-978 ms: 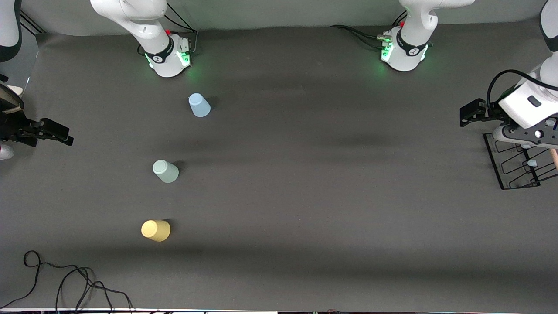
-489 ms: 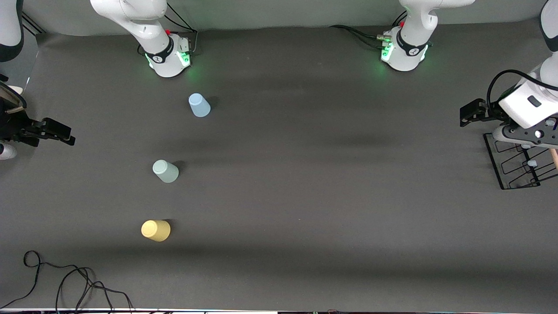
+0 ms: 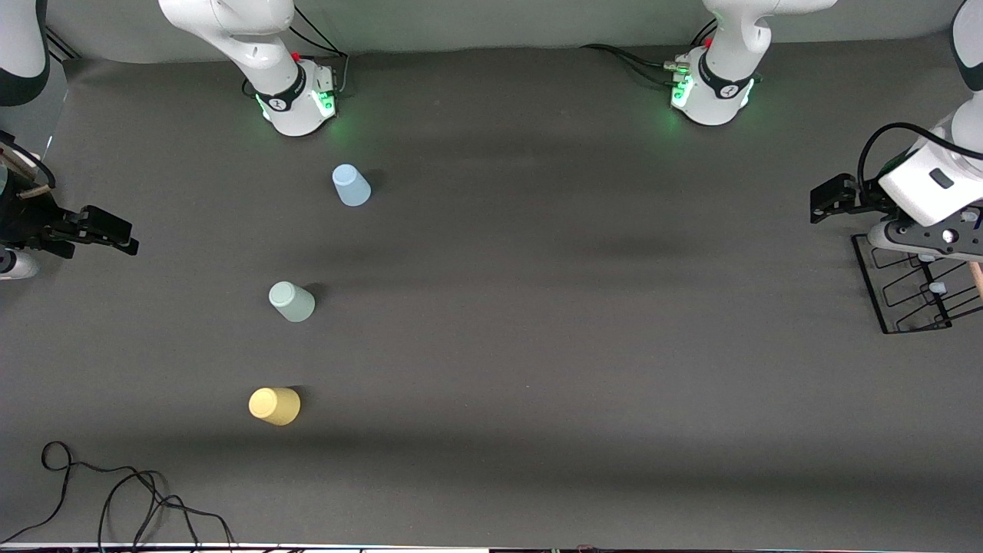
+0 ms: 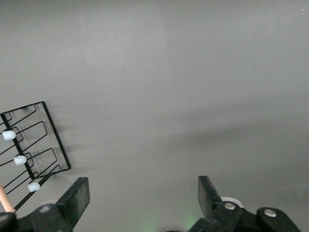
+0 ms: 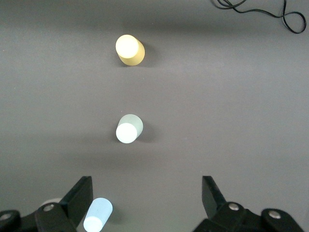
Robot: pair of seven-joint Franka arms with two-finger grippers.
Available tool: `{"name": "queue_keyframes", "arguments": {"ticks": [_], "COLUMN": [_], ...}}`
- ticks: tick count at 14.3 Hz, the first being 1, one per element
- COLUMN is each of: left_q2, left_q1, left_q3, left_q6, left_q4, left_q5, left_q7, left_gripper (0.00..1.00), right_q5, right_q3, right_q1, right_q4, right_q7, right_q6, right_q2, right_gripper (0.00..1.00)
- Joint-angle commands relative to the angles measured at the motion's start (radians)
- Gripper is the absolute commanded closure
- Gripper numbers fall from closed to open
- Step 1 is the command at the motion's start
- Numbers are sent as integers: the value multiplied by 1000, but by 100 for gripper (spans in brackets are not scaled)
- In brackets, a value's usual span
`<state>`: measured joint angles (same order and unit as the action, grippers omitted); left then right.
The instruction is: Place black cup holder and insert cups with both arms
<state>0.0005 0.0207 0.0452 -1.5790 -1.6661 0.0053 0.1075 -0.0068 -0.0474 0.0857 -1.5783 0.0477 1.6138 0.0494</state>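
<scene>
The black cup holder (image 3: 914, 284) sits on the table (image 3: 537, 322) at the left arm's end, partly cut off by the edge of the front view. Its long axis runs nearer-to-farther from the front camera. The left wrist view shows three pale-blue-tipped prongs (image 4: 20, 160) in a row along the wire frame, and one end of the wooden rod handle (image 4: 5, 199). No prong carries a cup.

The three cups stand well apart toward the right arm's end, each upside down with the closed base up. They form a loose line running nearer-to-farther from the front camera:
- The light blue cup (image 3: 351, 185) is farthest from the front camera, close to the right arm's base (image 3: 299, 96).
- The pale green cup (image 3: 291, 301) is in the middle.
- The yellow cup (image 3: 274, 405) is nearest the front camera.

The left gripper (image 4: 143, 200) hangs over the table just beside the cup holder, fingers spread wide, holding nothing. The right gripper (image 5: 147, 200) hangs over the right arm's end of the table, fingers also spread wide and empty; the cups lie in its wrist view.

A loose black cable (image 3: 115, 491) lies on the table, nearer the front camera than the yellow cup. No readable writing shows on the cups or the holder.
</scene>
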Motion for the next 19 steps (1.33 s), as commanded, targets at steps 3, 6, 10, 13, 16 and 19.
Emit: {"name": "queue_keyframes", "arguments": {"ticks": [3,6,10,13,16,19], "left_q2": [4,4,4,6,18,53], "left_q1": [-1,-1,-14,-82,-210,-333], "left_q3": [-2,-2,-2,-4,-2,-2], "left_q6": [24,24,31,72,77,59], "left_q4": [22,22,23,29,29,29], "left_q5": [1,1,1,10,21,61], "left_q7": [11,11,29,34,211,322], "left_gripper": [0,0,0,0,0,0], "right_q5": [-5,-5,-5,-5,-5,-5], "right_q3": [9,9,11,11,11,11], "right_q1": [-6,-6,-4,-6,-6,-4], "right_q4": [11,11,9,11,11,12], "right_q7": [12,11,11,9,9,11], "right_q6": [-11,-11,-11,-11,-11,-11], "right_q2": [-11,-10,-6,-6,-6,-6], "right_gripper": [0,0,0,0,0,0]}}
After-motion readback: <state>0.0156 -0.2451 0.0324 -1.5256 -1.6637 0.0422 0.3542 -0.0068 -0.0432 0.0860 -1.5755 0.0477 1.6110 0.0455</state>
